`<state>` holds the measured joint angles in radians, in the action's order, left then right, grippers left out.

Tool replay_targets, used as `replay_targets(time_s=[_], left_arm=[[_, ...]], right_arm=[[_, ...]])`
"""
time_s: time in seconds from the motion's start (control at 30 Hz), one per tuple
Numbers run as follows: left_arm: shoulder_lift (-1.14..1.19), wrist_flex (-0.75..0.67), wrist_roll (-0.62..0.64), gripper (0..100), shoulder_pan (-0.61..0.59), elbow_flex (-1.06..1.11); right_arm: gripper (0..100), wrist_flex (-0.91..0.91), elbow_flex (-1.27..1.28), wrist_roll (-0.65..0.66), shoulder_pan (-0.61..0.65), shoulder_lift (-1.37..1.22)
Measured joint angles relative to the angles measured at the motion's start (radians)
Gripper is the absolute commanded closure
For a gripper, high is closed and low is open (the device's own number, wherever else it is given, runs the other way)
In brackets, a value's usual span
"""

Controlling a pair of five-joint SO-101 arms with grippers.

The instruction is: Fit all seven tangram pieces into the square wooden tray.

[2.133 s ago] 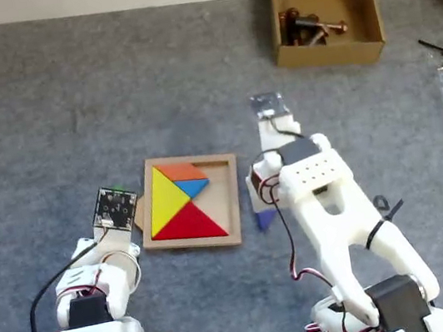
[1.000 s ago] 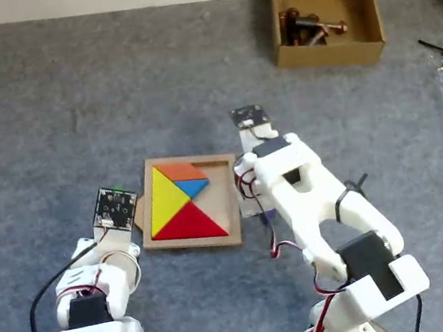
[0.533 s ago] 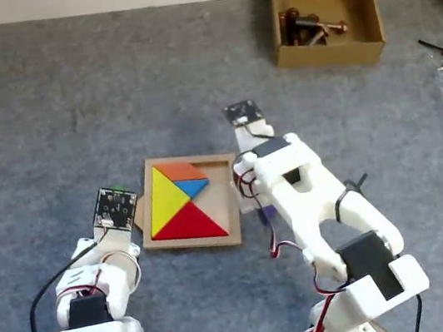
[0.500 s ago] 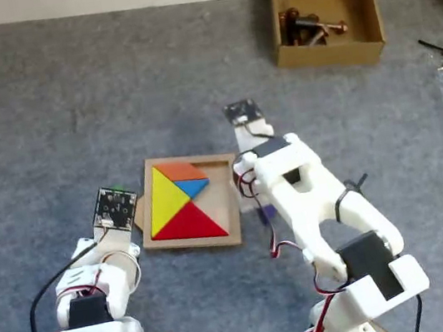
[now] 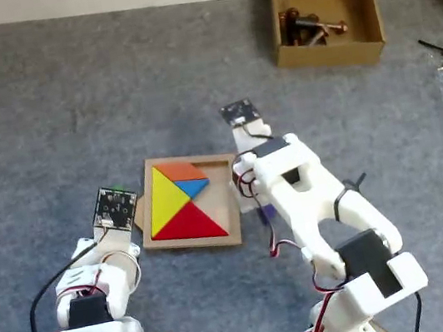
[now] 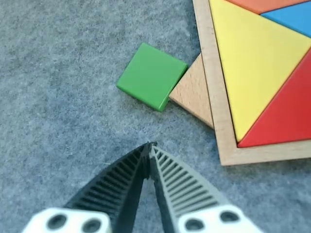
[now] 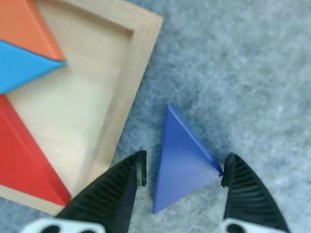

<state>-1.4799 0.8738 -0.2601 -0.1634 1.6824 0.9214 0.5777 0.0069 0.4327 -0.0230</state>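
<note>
The square wooden tray (image 5: 223, 198) lies on grey carpet (image 5: 67, 98), holding a yellow triangle (image 5: 164, 200), a red triangle (image 5: 190, 221), an orange piece (image 5: 179, 173) and a light-blue triangle (image 5: 194, 188) (its right part is bare wood). Just outside that rim, a dark blue triangle (image 7: 182, 155) lies flat inside the wide-open right gripper (image 7: 184, 169). The left gripper (image 6: 149, 150), tips pressed together on nothing, sits near a green square (image 6: 151, 76) touching a plain wooden triangle (image 6: 194, 94) at the tray's left rim.

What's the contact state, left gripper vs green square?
Apart. The left wrist view shows a strip of bare carpet between the tips of the shut left gripper and the nearest corner of the green square.
</note>
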Motion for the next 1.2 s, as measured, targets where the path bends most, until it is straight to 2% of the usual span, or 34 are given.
replay_targets(time_s=[1.2], left_arm=[[0.0,0.0,0.0,99,0.0,0.0]], right_arm=[[75.3,-0.058,0.049,0.005,0.002,-0.025]])
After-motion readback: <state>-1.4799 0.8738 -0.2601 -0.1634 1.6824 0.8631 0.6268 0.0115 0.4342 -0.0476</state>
